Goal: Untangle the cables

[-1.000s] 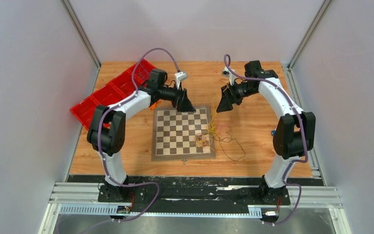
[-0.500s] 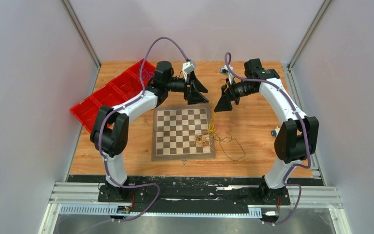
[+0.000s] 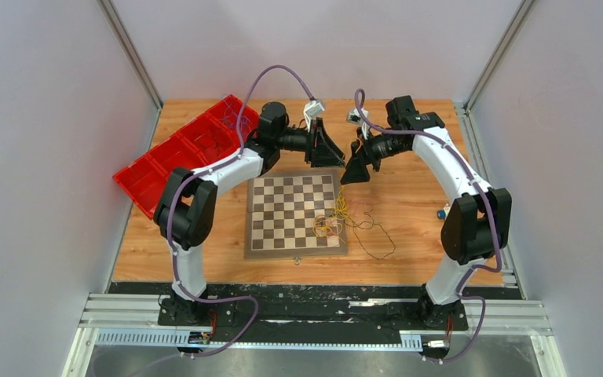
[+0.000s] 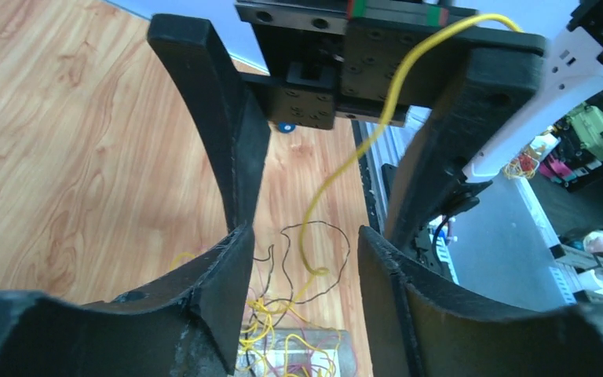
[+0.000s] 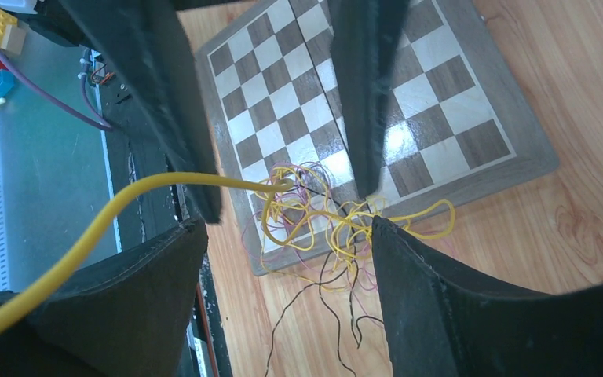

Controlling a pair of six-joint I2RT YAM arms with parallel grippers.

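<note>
The cables (image 3: 334, 221) lie as a thin yellow, purple and black tangle on the chessboard's (image 3: 283, 212) right edge, with black ends (image 3: 377, 243) trailing onto the wood. One yellow cable (image 4: 338, 169) rises from the tangle and is draped over my right gripper's body. It hangs down between that gripper's wide fingers (image 4: 220, 118) and ends in a curl. My right gripper (image 3: 351, 174) is open above the tangle (image 5: 322, 212), pinching nothing. My left gripper (image 3: 334, 149) faces it tip to tip, jaws apart, with the yellow strand in line beyond its gap (image 4: 305, 232).
Red bins (image 3: 180, 149) stand at the table's back left corner. A small blue object (image 3: 442, 213) lies near the right edge by the right arm. The enclosure's rails and walls close in the table on both sides.
My left arm has swung right and back from the chessboard's far edge until its gripper meets the right gripper, and its jaws have narrowed. The right gripper has edged slightly left.
</note>
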